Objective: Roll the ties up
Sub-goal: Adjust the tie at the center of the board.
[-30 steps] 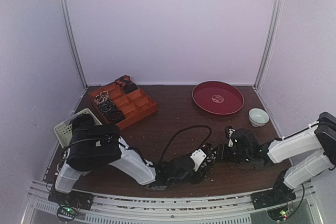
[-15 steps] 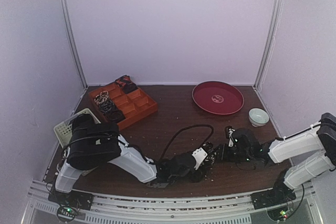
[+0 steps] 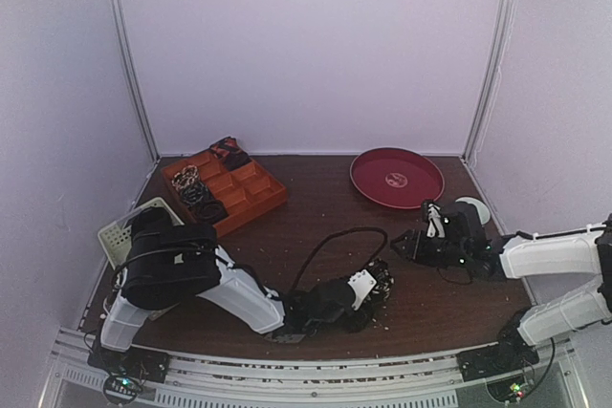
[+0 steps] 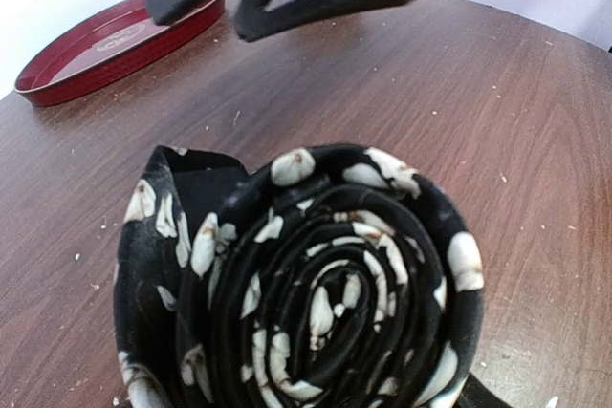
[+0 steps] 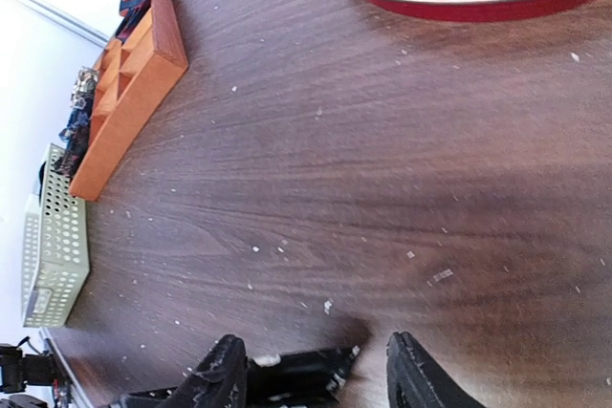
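Black silky tie (image 4: 306, 284) coiled tight, left gripper (image 3: 377, 284) clamping; right gripper (image 5: 314, 355) agape.

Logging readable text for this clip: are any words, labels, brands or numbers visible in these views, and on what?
No text can be read in any view.
On the red round tray: a pale mark at its centre, too small and blurred to read in the top or left wrist view.
On the rolled tie: white specks only, a pattern, no lettering.
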Motion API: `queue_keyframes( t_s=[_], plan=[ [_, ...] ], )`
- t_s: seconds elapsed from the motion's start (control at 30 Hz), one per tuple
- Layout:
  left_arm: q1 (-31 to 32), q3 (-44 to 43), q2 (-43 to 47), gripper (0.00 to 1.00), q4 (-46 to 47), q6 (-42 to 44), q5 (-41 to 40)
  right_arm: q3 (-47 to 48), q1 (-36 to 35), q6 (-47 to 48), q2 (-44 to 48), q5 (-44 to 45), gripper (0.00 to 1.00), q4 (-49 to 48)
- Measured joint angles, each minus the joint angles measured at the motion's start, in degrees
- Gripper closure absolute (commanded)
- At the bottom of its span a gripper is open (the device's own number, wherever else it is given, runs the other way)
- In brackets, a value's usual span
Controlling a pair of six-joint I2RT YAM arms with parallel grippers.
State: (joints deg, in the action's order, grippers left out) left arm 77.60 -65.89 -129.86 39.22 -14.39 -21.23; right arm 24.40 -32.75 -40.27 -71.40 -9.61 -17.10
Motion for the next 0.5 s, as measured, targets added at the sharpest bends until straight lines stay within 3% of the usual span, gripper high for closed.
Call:
queue_keyframes(
  t_s=[0.2,0.5],
  plan=[
    [0.0,0.2,0.0,0.34,0.3,0.2,0.0,8.1,2.4,4.1,-10.8,-7.1,0.66,-1.0],
    [0.0,0.2,0.0,0.29,0.4,0.6,-0.9,16.9,3.1,10.7,-26.9,-16.1,0.79,-0.1]
  ],
)
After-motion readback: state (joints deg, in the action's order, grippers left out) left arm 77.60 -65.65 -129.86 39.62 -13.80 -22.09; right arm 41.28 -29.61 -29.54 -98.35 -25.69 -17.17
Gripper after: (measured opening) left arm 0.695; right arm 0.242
